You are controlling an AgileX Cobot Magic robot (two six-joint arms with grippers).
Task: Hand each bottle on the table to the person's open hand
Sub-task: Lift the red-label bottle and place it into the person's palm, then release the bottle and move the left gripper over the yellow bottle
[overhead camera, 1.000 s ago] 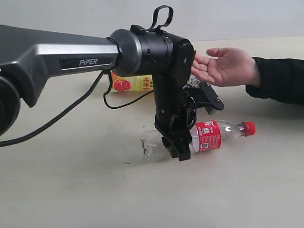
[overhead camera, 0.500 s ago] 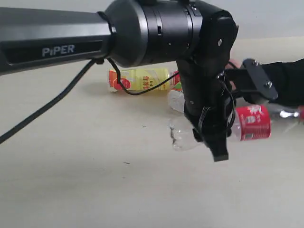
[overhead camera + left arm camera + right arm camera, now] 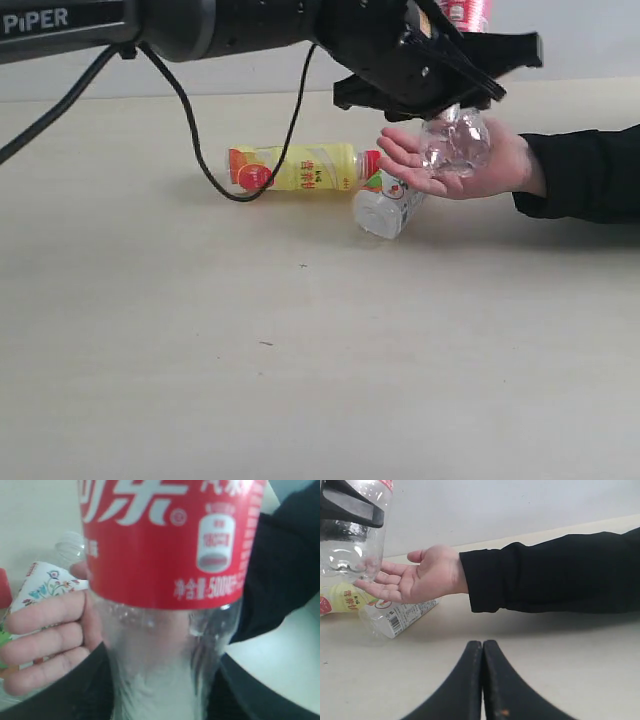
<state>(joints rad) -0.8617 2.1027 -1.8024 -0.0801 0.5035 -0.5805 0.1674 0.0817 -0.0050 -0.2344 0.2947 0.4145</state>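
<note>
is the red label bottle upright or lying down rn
Upright: the left gripper holds the bottle base down over the open hand. Its top is out of view.

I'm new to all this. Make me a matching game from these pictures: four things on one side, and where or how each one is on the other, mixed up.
Things:
1. red-label bottle
2. yellow bottle
3. right pincer
4. hand

Place or state:
a. lying on the table
b. shut
c. open, palm up
d. in the air, over the palm

Pairs: 1-d, 2-a, 3-b, 4-c
</note>
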